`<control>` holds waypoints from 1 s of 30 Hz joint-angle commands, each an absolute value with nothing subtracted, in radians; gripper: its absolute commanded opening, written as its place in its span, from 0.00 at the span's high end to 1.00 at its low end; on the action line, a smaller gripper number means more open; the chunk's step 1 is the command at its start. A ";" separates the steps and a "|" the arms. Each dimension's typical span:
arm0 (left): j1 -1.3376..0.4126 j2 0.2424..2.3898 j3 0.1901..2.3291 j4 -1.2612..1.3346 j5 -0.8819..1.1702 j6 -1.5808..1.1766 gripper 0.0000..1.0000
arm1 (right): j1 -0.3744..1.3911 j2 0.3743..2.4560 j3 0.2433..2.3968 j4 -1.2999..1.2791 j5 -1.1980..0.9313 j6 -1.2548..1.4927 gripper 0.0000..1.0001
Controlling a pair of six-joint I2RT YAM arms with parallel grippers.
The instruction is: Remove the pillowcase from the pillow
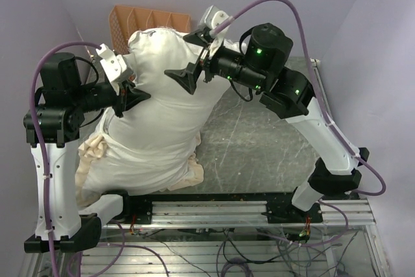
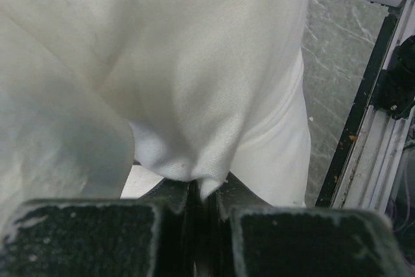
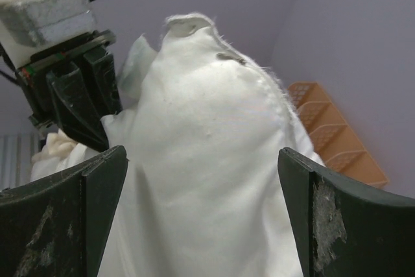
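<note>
The pillow (image 1: pixel 165 105) is a plump white cushion held up off the table, its pointed corner (image 3: pixel 188 24) at the top. My left gripper (image 1: pixel 128 100) is at its left side, shut on a small pinch of the white fabric (image 2: pixel 201 192). My right gripper (image 1: pixel 193 60) hovers over the pillow's upper part with its jaws wide apart, the white cloth (image 3: pixel 202 154) between them but untouched. The pillowcase (image 1: pixel 91 150) is bunched low around the pillow's near end, and its cream frill also shows at the front (image 1: pixel 193 174).
An orange slotted rack (image 1: pixel 148 21) stands at the back behind the pillow. The scratched grey tabletop (image 1: pixel 259 141) lies to the right. A metal rail (image 1: pixel 214 209) carrying both arm bases runs along the near edge. Purple walls close in on both sides.
</note>
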State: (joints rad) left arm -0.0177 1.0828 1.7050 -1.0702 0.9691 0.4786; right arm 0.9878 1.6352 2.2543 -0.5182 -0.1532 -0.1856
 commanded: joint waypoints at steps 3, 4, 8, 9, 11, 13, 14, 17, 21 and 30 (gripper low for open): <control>-0.037 1.065 1.691 -1.117 1.043 0.440 0.93 | 0.969 1.738 2.230 -0.611 -0.301 -0.214 0.00; -0.037 1.064 1.692 -1.115 1.043 0.438 0.93 | 0.969 1.746 2.220 -0.617 -0.302 -0.215 0.00; -0.038 1.049 1.704 -1.117 1.039 0.436 0.93 | 0.962 1.744 2.108 -0.545 -0.175 -0.187 0.21; -0.037 1.042 1.703 -1.112 1.040 0.431 0.93 | 0.961 1.726 2.062 -0.491 -0.112 -0.172 0.35; -0.038 1.026 1.689 -1.082 1.032 0.399 0.86 | 0.949 1.665 1.961 -0.362 -0.001 -0.132 0.76; -0.037 1.010 1.674 -1.061 0.990 0.384 0.45 | 0.911 1.561 1.821 -0.190 0.042 -0.070 1.00; -0.037 1.002 1.668 -1.065 0.953 0.395 0.27 | 0.883 1.495 1.709 -0.092 0.014 -0.035 1.00; -0.038 0.977 1.636 -1.062 0.773 0.439 0.00 | 0.740 1.343 1.538 0.124 -0.133 0.120 1.00; -0.036 0.976 1.606 -1.140 0.551 0.535 0.00 | 0.592 1.202 1.423 0.227 -0.286 0.184 1.00; -0.035 0.978 1.494 -1.180 0.349 0.660 0.01 | 0.498 1.045 1.277 0.271 -0.436 0.125 1.00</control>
State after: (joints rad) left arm -0.0299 0.9695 1.5364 -1.1633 0.4995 0.5819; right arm 0.5091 1.1034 1.2919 0.1188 -0.3260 0.1345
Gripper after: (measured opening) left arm 0.996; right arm 0.070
